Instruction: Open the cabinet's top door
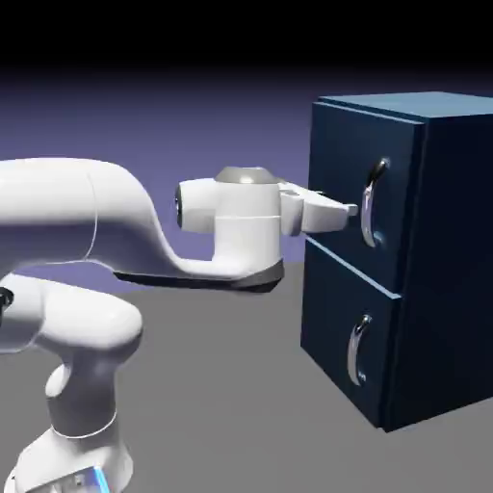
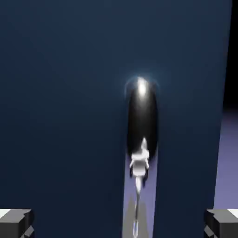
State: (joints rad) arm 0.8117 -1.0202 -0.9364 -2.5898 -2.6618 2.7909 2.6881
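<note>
Top door: the upper, roughly square dark navy-blue flat panel [image 1: 351, 183] of the tall box-shaped cabinet [image 1: 443, 260]; you see it at the exterior view's right, above the lower panel [image 1: 342, 327].
Door state: it looks flush with the cabinet front, with only a thin seam between it and the lower panel.
Top handle: a curved silver bar [image 1: 371, 204] set upright near the door's right edge; in the hand view it runs down the middle as a dark, glossy shape with a bright glint at its upper end [image 2: 142, 121].
Lower handle: a like curved silver bar [image 1: 358, 349] on the lower panel, well apart from the hand.
Arm: your white robot arm [image 1: 116, 231] reaches level from the left toward the door.
Gripper: the white two-finger gripper [image 1: 347, 210] has its tip just beside the top handle; whether it touches, you cannot tell.
Fingers: the grey tips sit at the hand view's bottom corners, one left [image 2: 16, 222] and one right [image 2: 222, 222], spread wide with the handle between them and holding nothing.
Backdrop: a plain blue-violet strip [image 2: 228, 162] shows past the door's right edge.
</note>
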